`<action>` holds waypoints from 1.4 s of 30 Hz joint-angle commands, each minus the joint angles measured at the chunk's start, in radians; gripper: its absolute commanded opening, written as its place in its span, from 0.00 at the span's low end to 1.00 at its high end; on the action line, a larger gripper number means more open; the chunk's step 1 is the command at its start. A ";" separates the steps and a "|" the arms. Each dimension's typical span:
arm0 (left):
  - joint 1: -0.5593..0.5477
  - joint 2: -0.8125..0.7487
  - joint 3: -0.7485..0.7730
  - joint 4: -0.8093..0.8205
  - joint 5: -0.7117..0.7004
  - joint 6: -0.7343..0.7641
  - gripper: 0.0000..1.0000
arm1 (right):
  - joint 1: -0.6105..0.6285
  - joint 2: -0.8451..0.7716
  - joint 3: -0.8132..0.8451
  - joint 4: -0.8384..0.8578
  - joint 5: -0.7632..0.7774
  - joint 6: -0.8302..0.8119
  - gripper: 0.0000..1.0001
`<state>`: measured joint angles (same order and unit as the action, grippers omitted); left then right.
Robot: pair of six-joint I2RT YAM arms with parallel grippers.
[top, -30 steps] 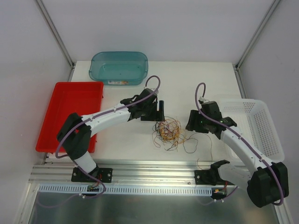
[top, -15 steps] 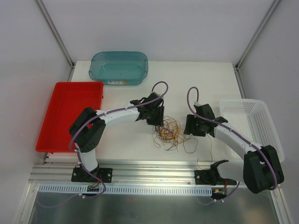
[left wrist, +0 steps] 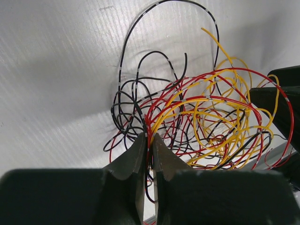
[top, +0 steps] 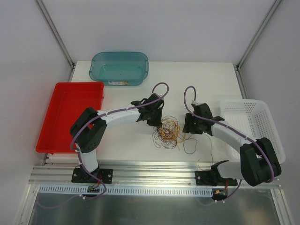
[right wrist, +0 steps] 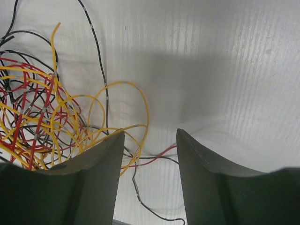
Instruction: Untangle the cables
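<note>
The cables (top: 168, 132) lie in a heap on the table (top: 201, 79) between both claws. The left claw (left wrist: 149, 146) pinches strands at its left edge. The right claw (right wrist: 150, 154) stands open, empty.

White table (top: 211, 84) carries tangled cables (top: 168, 131) and a teal tub (top: 119, 70).

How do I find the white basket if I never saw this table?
Look at the white table, then its right edge. The basket sits there. Only it is white with walls full of little holes; the red tray at left and teal tub at the back are solid.
</note>
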<state>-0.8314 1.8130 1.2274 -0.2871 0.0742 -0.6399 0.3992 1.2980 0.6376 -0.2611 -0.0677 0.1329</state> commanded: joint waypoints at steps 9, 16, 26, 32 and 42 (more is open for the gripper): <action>-0.002 -0.026 -0.040 0.006 -0.017 0.022 0.01 | 0.006 -0.054 0.030 0.106 -0.037 -0.004 0.45; -0.002 -0.030 -0.052 -0.003 -0.025 0.025 0.00 | 0.004 -0.071 0.033 0.134 -0.076 -0.016 0.44; 0.003 -0.061 -0.066 -0.017 -0.039 0.022 0.00 | 0.006 0.033 0.022 0.195 -0.122 -0.021 0.43; 0.003 -0.063 -0.060 -0.023 -0.051 0.019 0.00 | 0.023 0.069 0.020 0.220 -0.193 -0.038 0.43; 0.021 -0.075 -0.060 -0.050 -0.070 0.022 0.00 | 0.023 0.031 0.028 0.208 -0.133 -0.062 0.07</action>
<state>-0.8276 1.7973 1.1671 -0.2970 0.0402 -0.6392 0.4194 1.3674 0.6376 -0.0696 -0.2211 0.0940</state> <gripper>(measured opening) 0.055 0.101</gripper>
